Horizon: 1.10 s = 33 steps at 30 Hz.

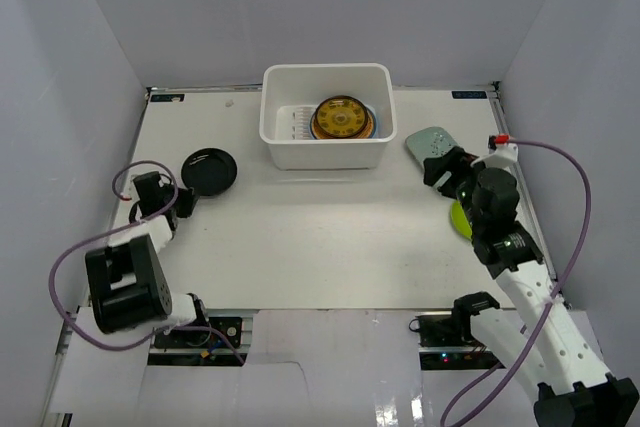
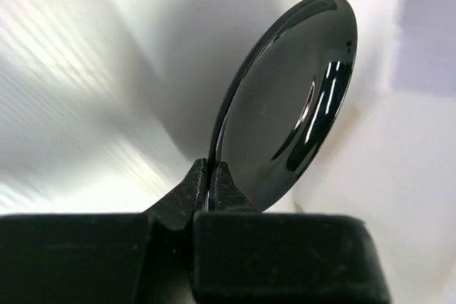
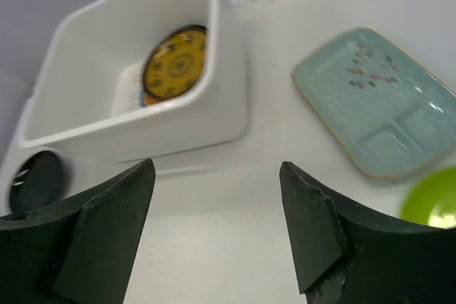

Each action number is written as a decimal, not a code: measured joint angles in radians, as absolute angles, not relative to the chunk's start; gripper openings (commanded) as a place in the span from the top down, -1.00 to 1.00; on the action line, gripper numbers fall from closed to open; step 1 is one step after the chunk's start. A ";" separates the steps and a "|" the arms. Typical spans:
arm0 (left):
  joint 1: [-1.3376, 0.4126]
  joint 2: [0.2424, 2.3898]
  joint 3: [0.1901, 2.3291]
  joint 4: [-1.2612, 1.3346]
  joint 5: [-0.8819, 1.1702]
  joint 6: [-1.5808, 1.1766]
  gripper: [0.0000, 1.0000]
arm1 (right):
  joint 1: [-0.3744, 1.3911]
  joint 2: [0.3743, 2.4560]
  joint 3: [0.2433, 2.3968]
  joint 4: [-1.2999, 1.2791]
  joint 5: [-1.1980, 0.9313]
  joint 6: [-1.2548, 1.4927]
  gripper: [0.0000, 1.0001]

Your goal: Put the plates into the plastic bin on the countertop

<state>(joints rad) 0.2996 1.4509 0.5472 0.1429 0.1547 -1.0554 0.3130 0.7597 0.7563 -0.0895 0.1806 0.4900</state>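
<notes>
The white plastic bin point(image 1: 275, 127) stands at the back middle of the countertop point(image 1: 320, 237) and holds a dark plate with a gold centre point(image 1: 340, 118) on a light blue one. My left gripper point(image 1: 183, 199) is shut on the rim of the black plate point(image 1: 209, 169), which stands on edge in the left wrist view point(image 2: 285, 105). My right gripper point(image 1: 440, 169) is open and empty, hovering by the pale green oblong plate point(image 1: 428, 140), with the lime green plate point(image 1: 461, 217) partly under the arm. The right wrist view shows the bin point(image 3: 142, 105), oblong plate point(image 3: 377, 101) and lime plate point(image 3: 431, 204).
Pale grey panels wall the countertop on three sides. Purple cables loop by both arms near the side edges. The black plate also shows at the left edge of the right wrist view point(image 3: 35, 179).
</notes>
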 measured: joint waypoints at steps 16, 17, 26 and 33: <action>0.271 0.892 0.651 0.110 0.535 -1.076 1.00 | -0.209 0.592 0.375 -0.293 0.489 0.606 -0.40; 0.249 0.908 0.672 0.113 0.555 -1.082 1.00 | -0.252 0.608 0.367 -0.293 0.477 0.611 -0.41; -0.048 1.120 0.956 0.135 0.625 -1.045 1.00 | -0.492 0.815 0.329 -0.229 0.189 0.690 -0.44; -0.168 1.340 1.131 0.086 0.574 -0.980 1.00 | -0.525 0.906 0.265 -0.065 0.040 0.746 -0.11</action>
<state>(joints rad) -0.1680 1.3399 1.1313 0.0864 0.5735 -0.9798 -0.5247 0.9058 0.2646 -0.0647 0.0402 0.7456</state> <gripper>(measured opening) 0.049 0.582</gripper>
